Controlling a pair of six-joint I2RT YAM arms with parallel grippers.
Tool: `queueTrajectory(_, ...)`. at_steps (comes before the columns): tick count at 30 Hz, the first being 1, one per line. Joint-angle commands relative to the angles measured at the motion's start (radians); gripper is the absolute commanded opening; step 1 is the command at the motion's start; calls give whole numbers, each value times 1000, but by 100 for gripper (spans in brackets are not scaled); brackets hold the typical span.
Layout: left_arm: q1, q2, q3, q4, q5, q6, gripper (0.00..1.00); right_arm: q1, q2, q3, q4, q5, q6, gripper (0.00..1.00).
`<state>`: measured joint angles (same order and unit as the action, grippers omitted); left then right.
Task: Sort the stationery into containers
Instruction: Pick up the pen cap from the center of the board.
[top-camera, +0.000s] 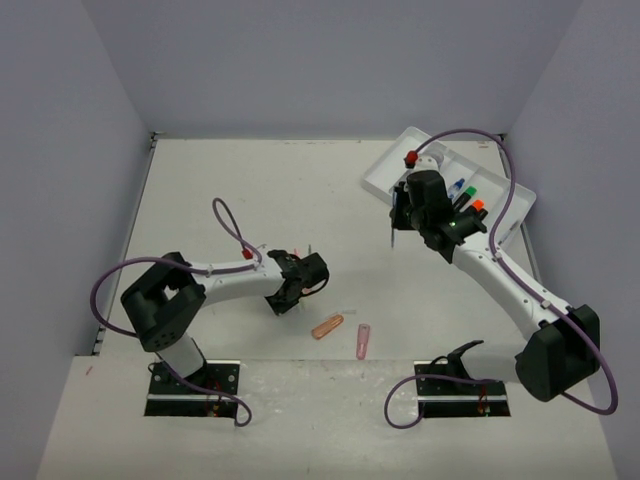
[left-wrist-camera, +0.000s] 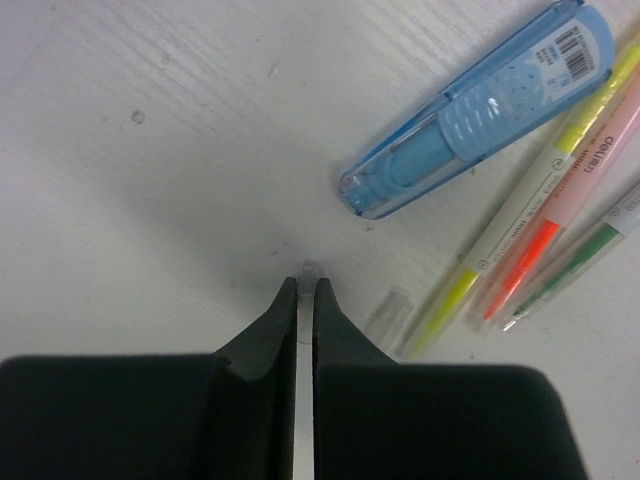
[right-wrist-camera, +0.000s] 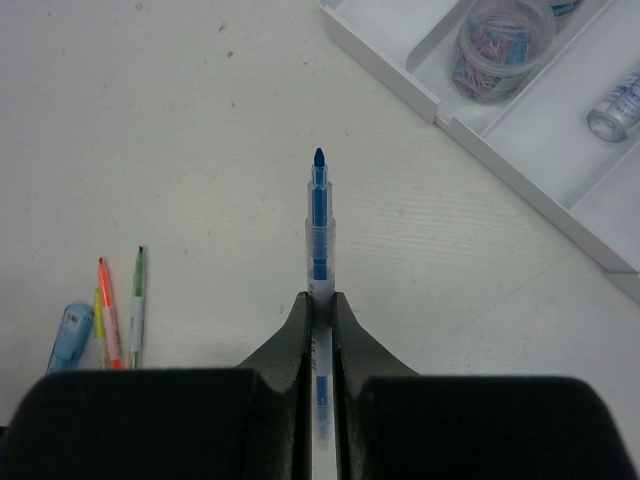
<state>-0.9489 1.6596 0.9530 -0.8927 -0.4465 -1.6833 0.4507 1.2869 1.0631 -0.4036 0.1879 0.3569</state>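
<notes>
Pen (right-wrist-camera: 318, 220) pinched tight in the right gripper (right-wrist-camera: 319, 298): light, stiff, slick plastic, clamped mid-barrel, blue tip jutting straight ahead of the fingertips. Tray (right-wrist-camera: 395, 80) sits ahead-right of them, apart. Left gripper (left-wrist-camera: 306, 287) is closed on a thin clear piece (left-wrist-camera: 308, 269) poking just past its tips; loose highlighters (left-wrist-camera: 520, 230) lie to their right.

We see r. pincer (right-wrist-camera: 320, 300) clamped on blue pen (right-wrist-camera: 319, 215), tray (right-wrist-camera: 382, 60) w/ clip pot (right-wrist-camera: 503, 45) top right, pens (right-wrist-camera: 110, 315) lower left
</notes>
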Motion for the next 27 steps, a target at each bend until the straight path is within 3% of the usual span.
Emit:
queueTrajectory(1, 9, -128, 5, -81, -68, 9, 0, -1, -33, -23, 58, -46, -15, 0)
queueTrajectory(3, 7, -213, 40, -95, -154, 75, 0, -1, -58, -36, 83, -128, -19, 0)
queueTrajectory(7, 39, -368, 111, 81, -293, 499, 0, 0, -132, -87, 186, -483, -29, 0)
queueTrajectory(8, 91, -424, 127, 317, -249, 743, 0, -1, -164, -120, 249, -617, -23, 0)
queueTrajectory(9, 96, -429, 128, 339, -245, 863, 0, -1, -182, -139, 291, -685, -10, 0)
queueTrajectory(13, 133, -617, 84, 834, 172, 1278, 0, 27, -261, -303, 620, -971, 140, 0)
queueTrajectory(15, 133, -675, 32, 978, 310, 1321, 0, 98, -304, -375, 679, -964, 171, 0)
queueTrajectory(19, 132, -708, 9, 1055, 428, 1289, 0, 204, -381, -401, 685, -851, 172, 0)
queueTrajectory(21, 133, -718, -22, 1148, 570, 1266, 0, 214, -411, -402, 683, -820, 185, 0)
queueTrajectory(27, 132, -737, -84, 1287, 701, 1193, 0, 236, -466, -387, 646, -752, 189, 0)
